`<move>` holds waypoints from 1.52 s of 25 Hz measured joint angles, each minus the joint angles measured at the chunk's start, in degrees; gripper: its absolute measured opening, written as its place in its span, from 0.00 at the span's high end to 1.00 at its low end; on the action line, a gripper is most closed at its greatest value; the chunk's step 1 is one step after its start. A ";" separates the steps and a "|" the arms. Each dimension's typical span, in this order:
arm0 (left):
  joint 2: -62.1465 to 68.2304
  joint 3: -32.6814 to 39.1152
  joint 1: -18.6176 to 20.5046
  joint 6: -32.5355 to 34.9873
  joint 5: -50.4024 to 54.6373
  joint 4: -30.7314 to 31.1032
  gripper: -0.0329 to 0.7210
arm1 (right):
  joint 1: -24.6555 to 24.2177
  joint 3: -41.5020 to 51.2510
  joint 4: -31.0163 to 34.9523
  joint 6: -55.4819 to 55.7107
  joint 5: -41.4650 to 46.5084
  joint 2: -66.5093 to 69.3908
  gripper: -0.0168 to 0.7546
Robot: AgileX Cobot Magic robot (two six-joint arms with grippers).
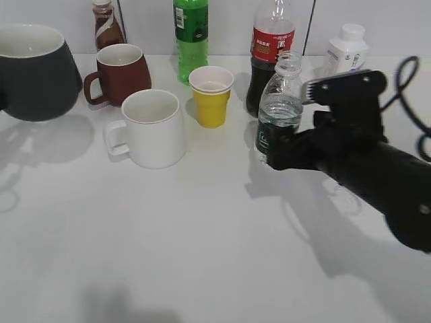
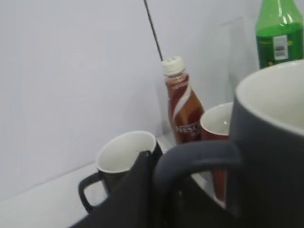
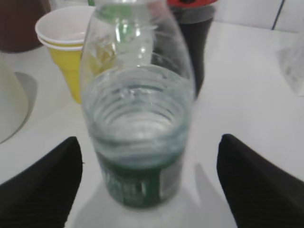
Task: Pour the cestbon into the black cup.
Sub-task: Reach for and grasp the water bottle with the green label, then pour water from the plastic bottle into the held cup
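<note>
Standing upright on the white table (image 1: 202, 256), the clear ribbed plastic Cestbon water bottle with the dark green label (image 1: 279, 108) has no cap and is mostly full. The exterior view shows the black right gripper (image 1: 289, 153) at the height of the label, but not how its fingers stand. The right wrist view answers this: the two black, finely textured fingers (image 3: 40, 185) are wide apart, one on each side of the bottle (image 3: 137, 137), with bare table visible between each finger and the plastic, so the claw holds nothing.

The large matte charcoal-black mug with the white inside (image 1: 34, 70) is at the far left edge of the exterior view, and there its handle is cut off. The left wrist view shows the mug (image 2: 268, 142) very close, with its thick loop handle against a black part of the left gripper (image 2: 137, 194); this claw is closed on the handle.

Only the left wrist view shows a smaller glossy black mug (image 2: 124, 164) and the "Nescafé" lettering on the brown coffee bottle (image 2: 181, 107). The exterior and right wrist views show the white ceramic mug (image 1: 151, 128), the yellow paper cup (image 1: 211, 95) and the red-labelled cola bottle (image 1: 269, 50).
</note>
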 joint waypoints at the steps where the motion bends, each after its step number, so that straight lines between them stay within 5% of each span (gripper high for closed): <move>1: -0.27 0.00 -0.62 0.00 1.02 0.00 0.91 | 0.00 -1.69 0.00 0.06 -0.07 1.99 0.11; 4: -1.31 0.00 -3.63 0.00 6.58 0.17 0.91 | 0.00 -6.84 0.46 0.23 -0.18 7.45 0.16; 7: -2.44 0.00 -7.88 0.04 10.27 0.30 0.91 | 0.00 -10.21 4.22 -0.51 -0.24 10.16 0.36; 12: -5.79 0.00 -15.05 0.04 11.00 -1.58 0.91 | 0.00 -10.84 6.33 -8.47 0.40 9.52 0.36; 18: -8.12 -0.35 -22.11 0.04 15.41 -3.00 0.91 | 0.00 -11.14 -8.18 -25.17 6.10 0.59 0.36; 27: -6.88 -0.35 -32.43 0.04 17.89 -2.78 0.91 | 0.00 -15.41 -16.29 -49.32 12.43 -5.64 0.36; 38: -5.23 -0.35 -35.17 0.04 16.10 -2.79 0.91 | 0.00 -15.64 -19.89 -69.70 12.05 -5.66 0.36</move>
